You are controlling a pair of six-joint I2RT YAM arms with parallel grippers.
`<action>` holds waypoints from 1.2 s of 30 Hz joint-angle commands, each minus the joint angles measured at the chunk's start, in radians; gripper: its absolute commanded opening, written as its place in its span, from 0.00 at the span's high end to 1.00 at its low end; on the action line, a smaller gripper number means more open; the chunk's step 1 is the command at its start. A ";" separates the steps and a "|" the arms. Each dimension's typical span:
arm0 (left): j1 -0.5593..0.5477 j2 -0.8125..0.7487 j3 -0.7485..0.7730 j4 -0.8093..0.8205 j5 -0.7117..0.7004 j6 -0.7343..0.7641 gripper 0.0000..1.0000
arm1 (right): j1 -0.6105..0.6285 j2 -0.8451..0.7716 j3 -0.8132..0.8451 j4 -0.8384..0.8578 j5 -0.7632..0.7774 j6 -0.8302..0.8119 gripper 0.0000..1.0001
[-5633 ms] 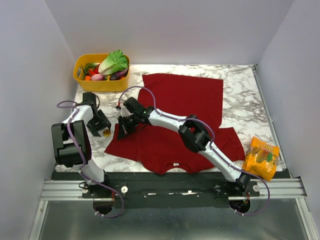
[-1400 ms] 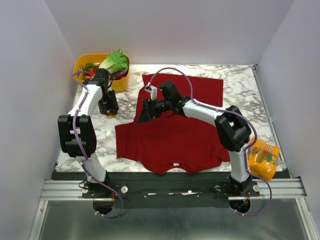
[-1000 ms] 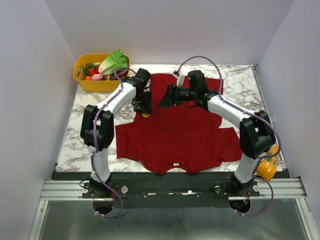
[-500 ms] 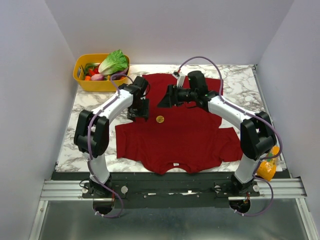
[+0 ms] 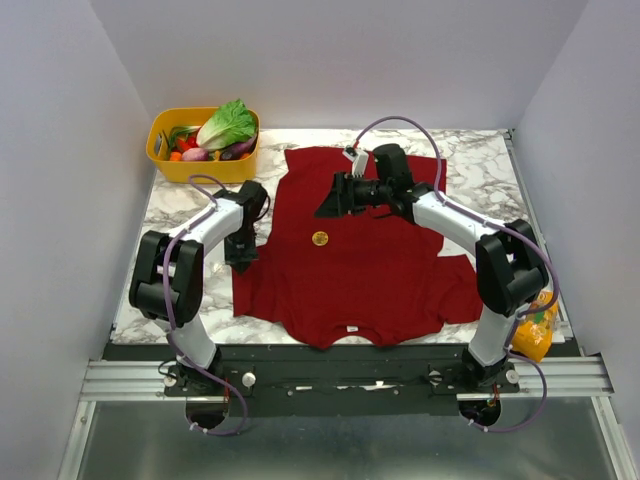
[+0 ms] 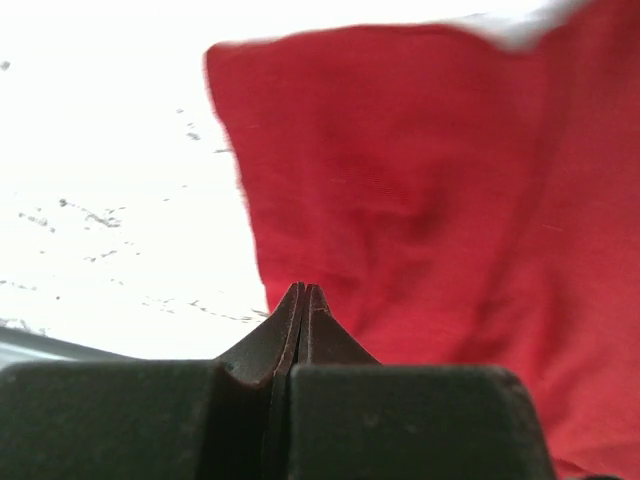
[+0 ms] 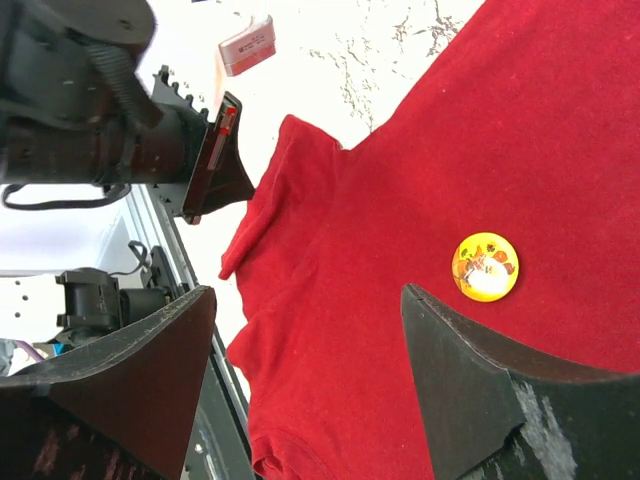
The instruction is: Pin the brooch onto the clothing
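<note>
Your left gripper (image 6: 303, 292) sits over the T-shirt's (image 5: 370, 270) sleeve edge, fingers pressed together, empty. Beyond it, the brooch (image 5: 320, 238) lies on the red fabric. Farther still, your right gripper (image 7: 305, 300) hovers, jaws spread wide.

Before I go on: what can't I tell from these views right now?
- Pin behind the brooch: hidden by its own disc in the top and right wrist views, so fastened or just resting is unknown.
- Picture on the brooch: too small, right wrist view.
- Left wrist view: brooch outside frame; only T-shirt and shut left gripper show.
</note>
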 commanded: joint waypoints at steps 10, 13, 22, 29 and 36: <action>0.043 0.087 -0.060 0.070 -0.076 -0.026 1.00 | 0.004 0.033 0.013 0.015 -0.050 0.013 0.18; 0.053 0.112 -0.060 0.056 -0.112 -0.031 1.00 | 0.006 0.038 0.014 0.015 -0.050 0.013 0.18; 0.135 0.149 -0.008 0.010 -0.256 -0.037 1.00 | 0.004 0.039 0.016 0.015 -0.067 0.013 0.18; 0.132 0.166 0.110 -0.007 -0.298 -0.022 1.00 | 0.004 0.042 0.013 0.012 -0.063 0.008 0.18; 0.085 0.083 0.224 0.001 -0.367 0.001 1.00 | 0.006 0.004 -0.010 -0.020 0.003 -0.022 0.18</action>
